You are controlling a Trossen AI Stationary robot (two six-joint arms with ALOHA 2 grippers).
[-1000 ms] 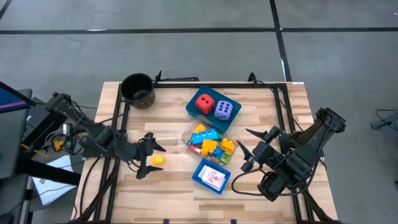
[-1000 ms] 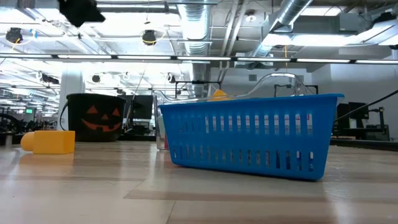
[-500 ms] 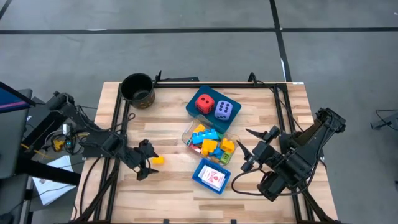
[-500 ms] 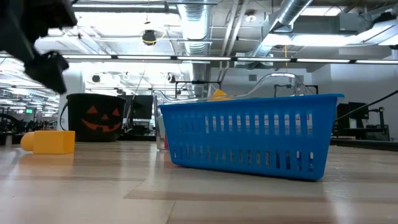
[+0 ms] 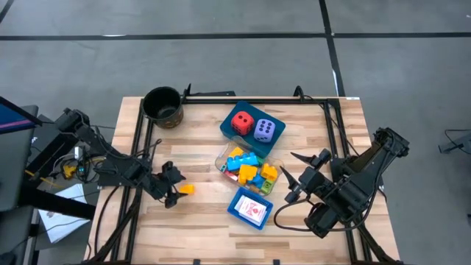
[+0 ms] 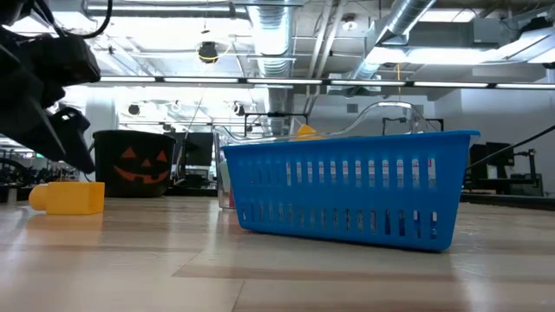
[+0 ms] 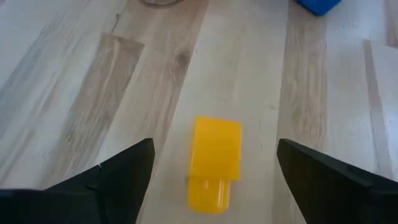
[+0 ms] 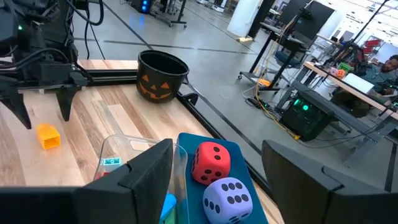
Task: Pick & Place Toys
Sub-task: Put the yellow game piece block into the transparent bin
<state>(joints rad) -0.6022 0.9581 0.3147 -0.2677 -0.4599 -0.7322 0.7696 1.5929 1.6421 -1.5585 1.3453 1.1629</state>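
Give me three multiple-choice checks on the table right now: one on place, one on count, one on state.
1. Where is the loose small yellow plastic brick?
A. in the dark round pot
B. on the bare wooden table
C. beside the dice

2. How many large dice share the blue rectangular tray?
A. one
B. two
C. three

3. How are the left gripper fingers?
A. spread either side of the brick, not touching
C. clamped on a card
B. shut, empty

Answers: 1 B, it lies alone on the wood; 2 B, a red die and a lavender die; 3 A, wood shows between each finger and the brick.
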